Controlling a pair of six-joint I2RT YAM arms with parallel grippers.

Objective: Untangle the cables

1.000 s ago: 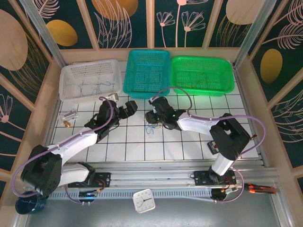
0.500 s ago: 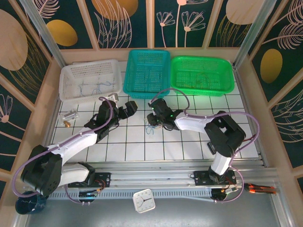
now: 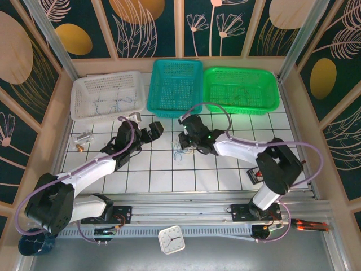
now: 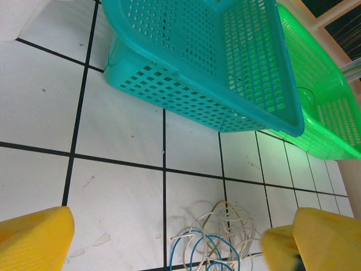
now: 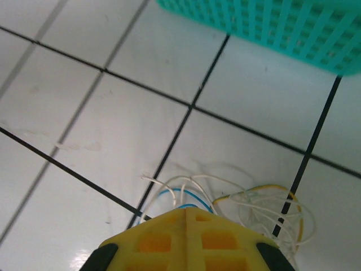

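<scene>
Grab step: right gripper [image 5: 186, 217] jaws closed, apparently pinching cables [image 5: 265, 209] at its 12 o'clock. Left gripper [image 4: 169, 234] wide, empty. Next: pull one strand free, slowly.

Open tiled table [image 3: 197, 176] is lying behind the right claw [image 5: 186, 214] and out to its side. Just ahead, the teal basket [image 5: 271, 28] is blocking the way; the left claw [image 3: 153, 131] is standing near, off to the side.
</scene>
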